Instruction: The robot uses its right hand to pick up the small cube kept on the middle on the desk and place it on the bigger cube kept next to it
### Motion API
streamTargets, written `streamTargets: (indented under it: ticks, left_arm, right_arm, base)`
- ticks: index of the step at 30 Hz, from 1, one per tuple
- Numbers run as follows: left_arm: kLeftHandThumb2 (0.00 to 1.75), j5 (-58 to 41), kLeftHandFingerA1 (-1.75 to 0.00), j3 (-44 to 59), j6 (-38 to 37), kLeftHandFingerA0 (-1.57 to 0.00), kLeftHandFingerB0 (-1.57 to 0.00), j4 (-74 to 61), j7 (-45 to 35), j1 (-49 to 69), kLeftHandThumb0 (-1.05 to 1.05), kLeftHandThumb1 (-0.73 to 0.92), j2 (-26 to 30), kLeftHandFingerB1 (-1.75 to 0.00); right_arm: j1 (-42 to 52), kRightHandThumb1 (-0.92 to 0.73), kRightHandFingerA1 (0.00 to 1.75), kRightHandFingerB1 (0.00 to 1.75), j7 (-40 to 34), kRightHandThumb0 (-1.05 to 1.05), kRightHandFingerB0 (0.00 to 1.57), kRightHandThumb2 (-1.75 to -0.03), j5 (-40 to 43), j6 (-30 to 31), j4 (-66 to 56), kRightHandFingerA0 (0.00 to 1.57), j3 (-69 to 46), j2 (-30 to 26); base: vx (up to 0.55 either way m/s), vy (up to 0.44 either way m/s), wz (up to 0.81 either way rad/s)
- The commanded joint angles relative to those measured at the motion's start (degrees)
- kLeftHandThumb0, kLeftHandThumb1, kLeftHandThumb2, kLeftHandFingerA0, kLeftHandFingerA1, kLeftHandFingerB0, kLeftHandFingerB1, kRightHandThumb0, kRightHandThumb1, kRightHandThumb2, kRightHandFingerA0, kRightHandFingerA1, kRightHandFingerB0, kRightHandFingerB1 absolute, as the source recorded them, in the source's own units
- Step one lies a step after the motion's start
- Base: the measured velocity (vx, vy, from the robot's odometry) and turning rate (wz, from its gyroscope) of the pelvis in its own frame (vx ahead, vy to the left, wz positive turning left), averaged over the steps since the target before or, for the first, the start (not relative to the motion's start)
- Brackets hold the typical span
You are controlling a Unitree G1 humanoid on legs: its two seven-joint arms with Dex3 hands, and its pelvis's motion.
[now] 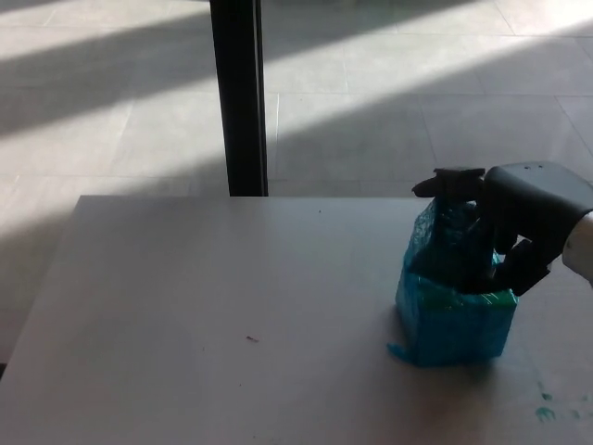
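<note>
The bigger cube (pixel 451 324), wrapped in bright turquoise tape, stands on the right part of the desk (pixel 213 315). The small cube (pixel 447 243), darker teal, sits directly over the big cube's top, its lower edge touching or just above that top. My right hand (pixel 505 227) comes in from the right edge and is shut on the small cube: the thumb lies across the cube's top and the fingers curl down its right side. The left hand does not show.
A dark vertical post (pixel 236 97) rises behind the desk's far edge. Tiled floor with sunlit bands lies beyond. Small green marks (pixel 547 413) stain the desk at the lower right, and a tiny reddish speck (pixel 251 338) lies near the middle.
</note>
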Motion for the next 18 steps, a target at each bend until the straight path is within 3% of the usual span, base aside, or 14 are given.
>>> streamTargets:
  ticks: [1, 4, 5, 6, 7, 8, 9, 10, 11, 13, 14, 15, 18]
  left_arm:
    - [1.17, 0.2, -0.62, 0.2, -0.6, -0.40, -0.34, -0.6, -0.3, 0.1, -1.01, 0.73, 1.4, -0.50]
    - [1.16, 0.1, -0.62, 0.2, -0.3, -0.39, -0.33, -1.0, -0.2, 0.2, -0.97, 0.70, 1.4, -0.50]
    - [0.71, 0.1, -0.58, 0.2, -0.6, -0.42, -0.39, -0.9, -0.3, 0.2, -1.03, 0.92, 1.4, -0.41]
    - [0.68, -0.1, -0.61, 0.5, -0.6, -0.46, -0.40, -0.3, -0.2, -0.1, -1.02, 0.92, 1.4, -0.41]
    - [0.70, 0.1, -0.60, 0.3, -0.5, -0.43, -0.41, -0.4, -0.3, 0.0, -1.03, 0.92, 1.5, -0.41]
    - [1.15, 0.0, -0.65, 0.4, -0.4, -0.42, -0.36, -0.4, -0.4, 0.0, -0.97, 0.70, 1.4, -0.52]
    - [1.15, 0.0, -0.65, 0.4, -0.4, -0.42, -0.36, -0.4, -0.4, 0.0, -0.97, 0.70, 1.4, -0.52]
    - [0.69, 0.0, -0.60, 0.4, -0.4, -0.45, -0.40, -0.4, -0.4, 0.0, -1.02, 0.92, 1.4, -0.41]
    - [0.69, 0.0, -0.58, 0.4, -0.3, -0.44, -0.41, -0.5, -0.3, 0.1, -1.02, 0.92, 1.4, -0.41]
    - [0.69, 0.0, -0.57, 0.4, -0.6, -0.42, -0.39, -0.4, -0.5, 0.1, -1.03, 0.92, 1.4, -0.40]
    - [0.69, -0.1, -0.58, 0.5, -0.7, -0.42, -0.39, -0.3, -0.8, 0.1, -1.02, 0.92, 1.4, -0.41]
    - [1.16, -0.1, -0.63, 0.5, -0.6, -0.39, -0.33, -0.4, -0.7, 0.1, -0.98, 0.71, 1.4, -0.50]
    - [1.16, 0.0, -0.63, 0.4, -0.1, -0.41, -0.36, -0.6, -0.1, -0.1, -1.00, 0.72, 1.3, -0.51]
  right_arm:
    - [0.0, -0.70, 0.50, 0.27, 4.6, -0.67, 0.10, -0.60, -3.6, 3.2, -2.4, 0.37, 1.1, -2.7]
    - [-0.2, -0.70, 0.43, 0.25, 5.3, -0.70, 0.07, -0.61, -5.1, 4.2, -2.9, 0.24, 1.7, -3.5]
    - [-0.2, -0.70, 0.43, 0.26, 5.5, -0.74, 0.04, -0.61, -5.1, 4.2, -2.9, 0.20, 1.7, -3.6]
    - [-0.4, -0.54, 0.52, 0.24, 5.5, -0.79, 0.04, -0.91, -5.0, 3.7, -2.4, 0.11, 1.6, -3.7]
    - [-0.5, -0.57, 0.40, 0.16, 6.3, -0.85, 0.07, -0.97, -5.3, 3.7, -2.7, 0.04, 1.8, -4.3]
    - [-0.5, -0.57, 0.31, 0.14, 7.1, -0.87, 0.06, -0.97, -5.7, 3.7, -3.1, 0.04, 1.9, -5.0]
    - [-0.4, -0.57, 0.31, 0.14, 7.2, -0.87, 0.06, -0.97, -5.7, 3.7, -3.2, 0.04, 2.0, -5.0]
    - [-0.4, -0.55, 0.29, 0.14, 7.2, -0.86, 0.09, -0.94, -5.7, 3.8, -3.3, 0.01, 2.0, -5.0]
    - [-0.6, -0.57, 0.23, 0.16, 7.4, -0.86, 0.01, -0.98, -6.8, 3.8, -3.1, 0.00, 2.4, -5.6]
    - [-0.6, -0.58, 0.22, 0.15, 7.4, -0.88, 0.03, -0.98, -7.0, 3.7, -2.7, 0.02, 2.5, -5.8]
    - [-0.6, -0.59, 0.21, 0.13, 7.5, -0.90, 0.05, -0.98, -6.8, 3.7, -2.6, 0.02, 2.3, -5.8]
    - [-0.5, -0.60, 0.17, 0.12, 7.7, -0.92, 0.05, -0.98, -6.8, 3.8, -2.6, 0.00, 2.2, -5.7]
    - [-0.3, -0.62, 0.13, 0.11, 7.6, -0.96, 0.07, -0.98, -7.0, 4.0, -2.7, 0.00, 2.2, -5.5]
  base:
    - [0.00, 0.000, 0.00]
    - [0.00, 0.000, 0.00]
    - [0.00, 0.000, 0.00]
    - [0.00, 0.000, 0.00]
    - [0.00, 0.000, 0.00]
    - [0.00, 0.000, 0.00]
    - [0.00, 0.000, 0.00]
    - [0.00, 0.000, 0.00]
    - [0.00, 0.000, 0.00]
    - [0.00, 0.000, 0.00]
    - [0.00, 0.000, 0.00]
    - [0.00, 0.000, 0.00]
    - [0.00, 0.000, 0.00]
